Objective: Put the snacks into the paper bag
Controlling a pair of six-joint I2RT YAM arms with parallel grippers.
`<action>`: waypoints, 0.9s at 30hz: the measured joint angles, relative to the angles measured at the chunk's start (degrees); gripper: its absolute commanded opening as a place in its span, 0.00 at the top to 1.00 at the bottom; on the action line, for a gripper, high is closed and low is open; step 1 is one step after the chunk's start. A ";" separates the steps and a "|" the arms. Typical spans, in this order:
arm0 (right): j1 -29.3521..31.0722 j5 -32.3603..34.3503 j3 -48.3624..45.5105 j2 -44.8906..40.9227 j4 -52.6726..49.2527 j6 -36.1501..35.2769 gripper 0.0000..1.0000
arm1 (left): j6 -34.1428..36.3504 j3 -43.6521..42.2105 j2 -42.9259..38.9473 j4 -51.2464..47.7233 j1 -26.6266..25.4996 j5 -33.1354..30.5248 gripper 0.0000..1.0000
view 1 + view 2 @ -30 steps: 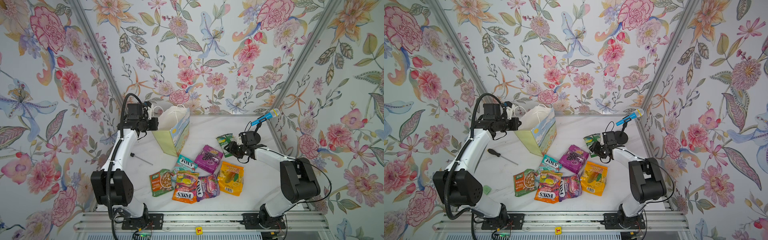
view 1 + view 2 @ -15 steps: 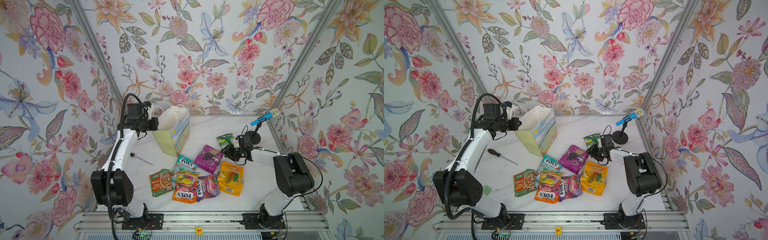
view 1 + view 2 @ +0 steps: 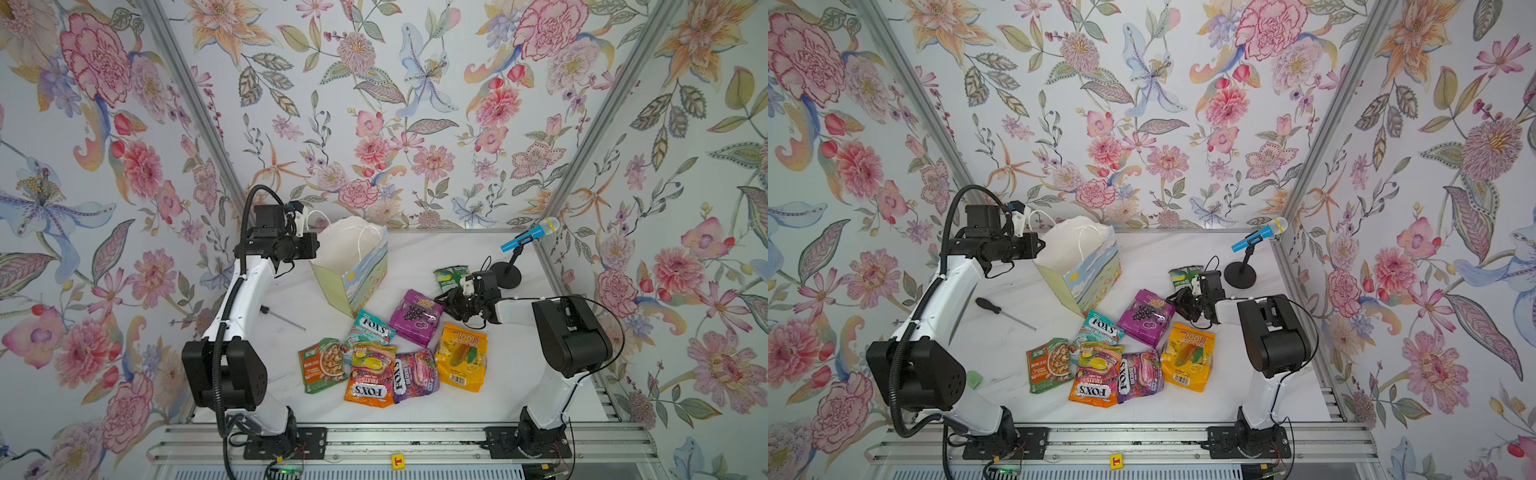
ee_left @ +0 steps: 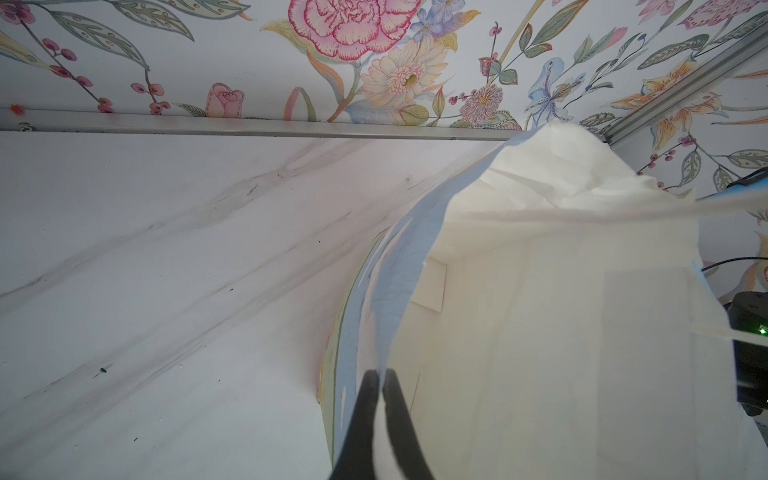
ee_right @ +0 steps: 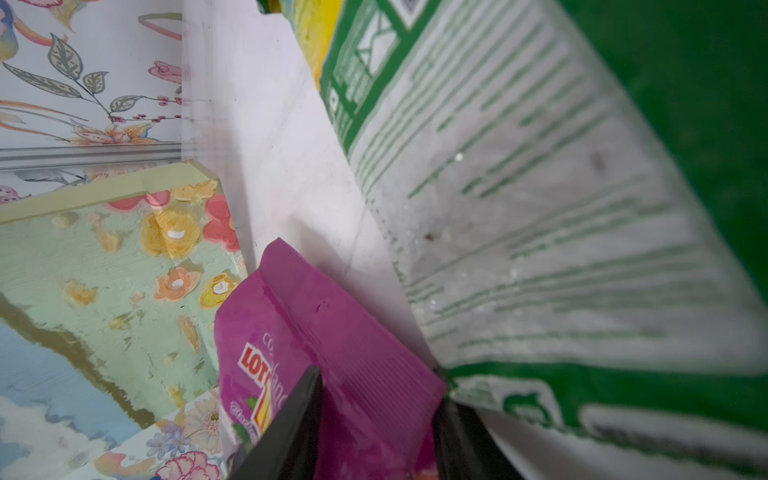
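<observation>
The paper bag (image 3: 366, 272) stands with a white inside, a pale green side and a painted sky-and-meadow front. The left pincer (image 4: 380, 376) is clenched on its rim, with the open mouth just beyond the fingertips. The bag's floor is washed out to white.

The right pincer (image 5: 376, 374) straddles the top edge of a purple packet (image 5: 332, 307). Whether it presses the packet, I cannot tell. A green packet (image 5: 540, 208) lies just beside it, its print blurred. A yellow packet (image 3: 460, 356) lies near this pincer, toward the arm's base, beside overlapping packets (image 3: 370, 370).
</observation>
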 measured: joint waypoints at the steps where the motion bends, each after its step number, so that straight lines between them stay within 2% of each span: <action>1: -0.07 -0.37 -0.04 0.31 1.03 0.81 0.76 | 0.00 0.00 0.02 0.00 0.00 0.00 1.00; 3: -0.15 -0.98 -0.11 0.42 2.47 1.60 0.85 | 0.00 0.00 0.02 -0.13 0.00 0.00 1.00; 5: -0.15 -1.55 -0.11 0.42 3.67 1.92 0.98 | 0.00 0.00 0.02 -0.20 0.00 -0.02 1.00; 6: -0.15 -1.75 -0.09 0.42 4.00 2.08 1.00 | 0.00 0.00 0.02 -0.24 0.00 -0.04 1.00; 11: 0.39 -1.97 1.25 -0.33 2.86 1.33 1.00 | 0.02 0.09 0.02 -0.44 0.00 -0.07 1.00; 16: 2.32 -0.33 5.81 -3.54 -1.95 -2.38 1.00 | 0.02 0.24 0.02 -0.70 0.00 -0.09 1.00; 27: 8.20 5.64 15.45 -11.89 -14.71 -15.63 1.00 | 0.04 0.35 0.02 -1.03 0.00 -0.07 1.00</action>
